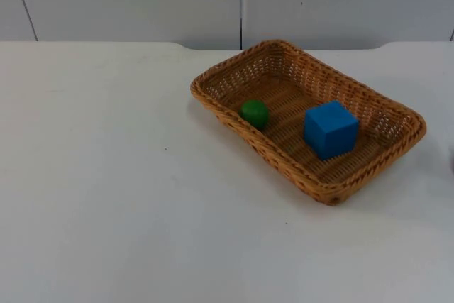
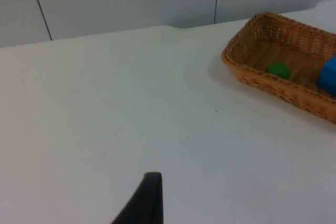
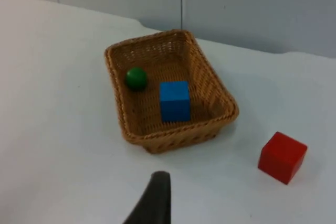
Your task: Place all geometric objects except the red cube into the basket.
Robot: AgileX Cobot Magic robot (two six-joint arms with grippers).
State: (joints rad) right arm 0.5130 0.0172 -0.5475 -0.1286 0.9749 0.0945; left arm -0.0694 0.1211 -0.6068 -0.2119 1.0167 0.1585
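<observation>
A woven wicker basket (image 1: 234, 120) stands right of the table's middle, turned at an angle. Inside it lie a green ball (image 1: 254, 113) near its left wall and a blue cube (image 1: 330, 128) toward its right end. The left wrist view takes in the basket (image 2: 251, 79), the ball (image 2: 277, 70) and part of the cube (image 2: 328, 75); my left gripper (image 2: 145, 203) waits over bare table well short of them. A red cube (image 3: 282, 157) sits on the table outside the basket (image 3: 157, 141), beyond its short end. My right gripper (image 3: 153, 201) waits back from the basket, holding nothing I can see.
The grey partition wall (image 1: 241, 1) closes off the table's far side, just behind the basket. White table top (image 1: 106, 175) stretches left of and in front of the basket.
</observation>
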